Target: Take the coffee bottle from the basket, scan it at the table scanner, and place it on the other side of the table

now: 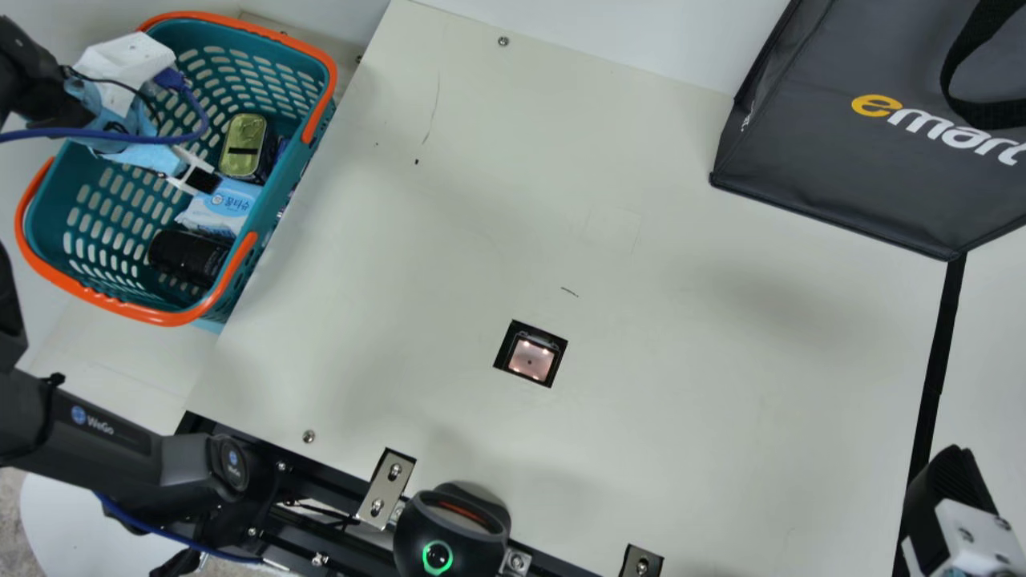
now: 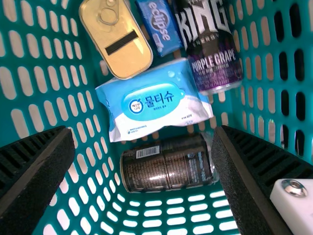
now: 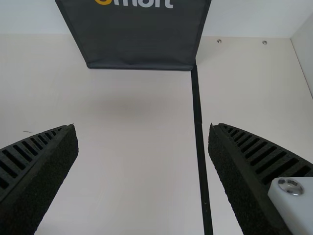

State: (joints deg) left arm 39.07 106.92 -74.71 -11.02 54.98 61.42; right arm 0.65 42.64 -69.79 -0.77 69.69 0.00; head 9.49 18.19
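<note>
Coffee bottle [image 2: 164, 167], dark brown cylinder, lies on its side in near end of orange-rimmed teal plastic basket [image 1: 104, 301]. Nearest you: black ribbed right claw [image 1: 950, 477], wide, empty, at right of cream desk [image 1: 657, 401]. Farther: your black left claw [image 1: 203, 181], wide, empty, over basket; blue-white wipes pack [image 2: 151, 100] beside bottle; gold tin [image 2: 117, 39] beyond.

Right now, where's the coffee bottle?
Main view, left side: the bottle lies on its side in the basket's lower end, next to the wipes.
</note>
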